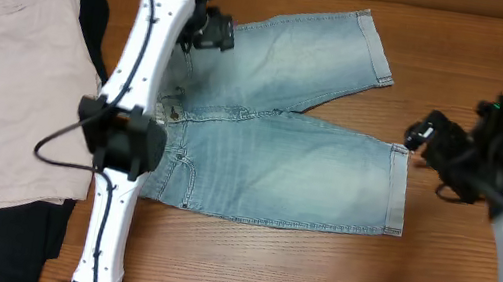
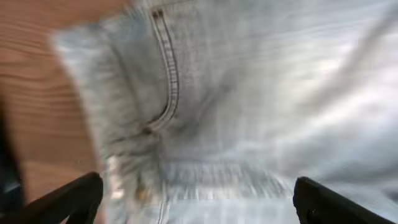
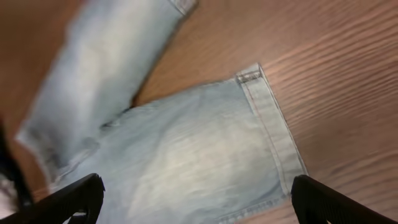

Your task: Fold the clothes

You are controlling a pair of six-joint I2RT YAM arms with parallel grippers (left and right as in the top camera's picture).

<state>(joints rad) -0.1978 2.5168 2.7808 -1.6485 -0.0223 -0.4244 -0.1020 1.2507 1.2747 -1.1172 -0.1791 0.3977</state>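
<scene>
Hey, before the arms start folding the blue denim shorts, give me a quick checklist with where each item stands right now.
1. Left gripper open: ok, over the denim shorts near the fly.
2. Right gripper open: ok, above a cuffed hem.
3. Nothing held yet: ok.
4. Shorts lying flat, legs splayed: ok.
5. Denim clear of the beige shorts: cannot tell, the left arm hides the gap.
6. Left wrist view sharp: not ok, blurred.
</scene>
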